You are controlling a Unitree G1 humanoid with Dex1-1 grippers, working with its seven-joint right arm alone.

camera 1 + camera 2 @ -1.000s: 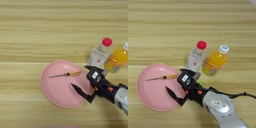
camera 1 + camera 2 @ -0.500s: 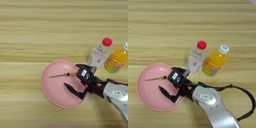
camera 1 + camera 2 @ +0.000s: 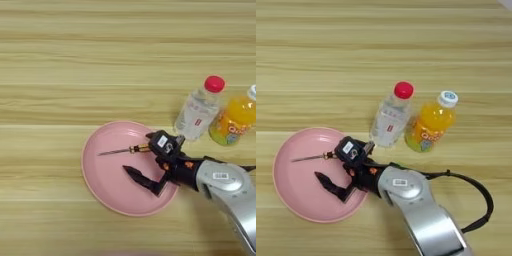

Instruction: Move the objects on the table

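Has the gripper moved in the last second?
Yes. The gripper has moved left, from beside the plate's right rim to over it, and its upper finger now covers the screwdriver's handle end.

Counted on the table [image 3: 60, 60]: one pink plate [image 3: 105, 187], one screwdriver [image 3: 122, 150], two bottles, red-capped [image 3: 199, 110] and orange-filled [image 3: 428, 130].

A pink plate [image 3: 100, 175] is seen on the wooden counter [image 3: 75, 60], lower centre. Two bottles [image 3: 390, 116] are stood at right.
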